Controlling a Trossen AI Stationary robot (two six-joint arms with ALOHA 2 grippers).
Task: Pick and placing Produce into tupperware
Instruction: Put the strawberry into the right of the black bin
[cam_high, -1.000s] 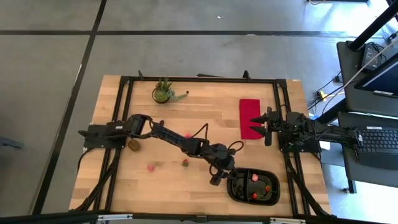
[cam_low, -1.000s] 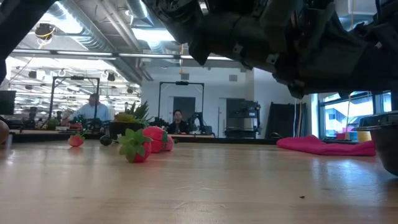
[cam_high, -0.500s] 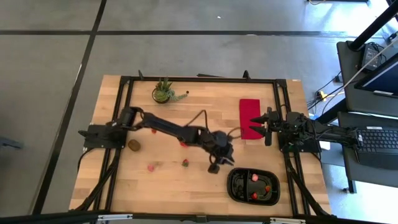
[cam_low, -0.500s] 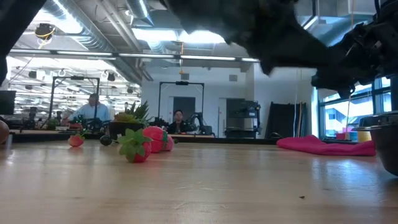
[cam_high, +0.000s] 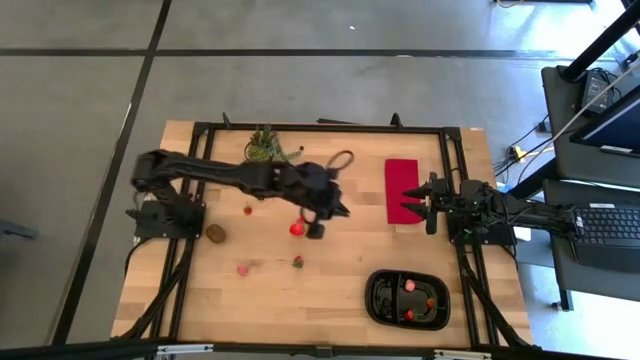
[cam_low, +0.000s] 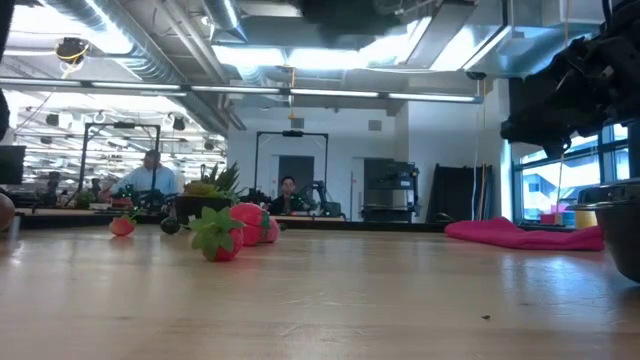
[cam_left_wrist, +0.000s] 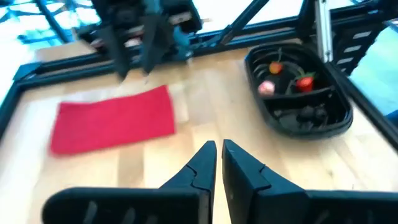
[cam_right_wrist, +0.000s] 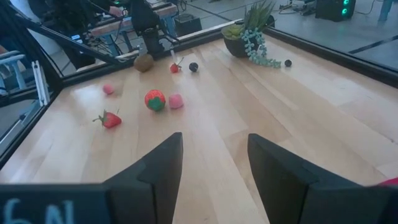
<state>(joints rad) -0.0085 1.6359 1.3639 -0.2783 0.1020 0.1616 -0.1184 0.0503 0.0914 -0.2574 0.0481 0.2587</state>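
Note:
The black tupperware sits near the table's front right, with red produce pieces in one compartment. Loose produce lies mid-left on the table: a big red strawberry, a green-topped one, a pink piece, a small red one and a brown kiwi. My left gripper hangs above the table's middle, shut and holding nothing, pointing toward the table's right side. My right gripper waits open over the red cloth; its fingers hold nothing.
A flat red cloth lies at the back right, under the right gripper. A potted green plant stands at the far edge. Dark berries lie near the plant. A black frame rims the table. Bare wood stretches between the produce and the tupperware.
My left gripper has left the tupperware's left rim, risen, and swung back toward the table's middle and far edge. Its arm has folded back toward the left. The produce and the tupperware have stayed put.

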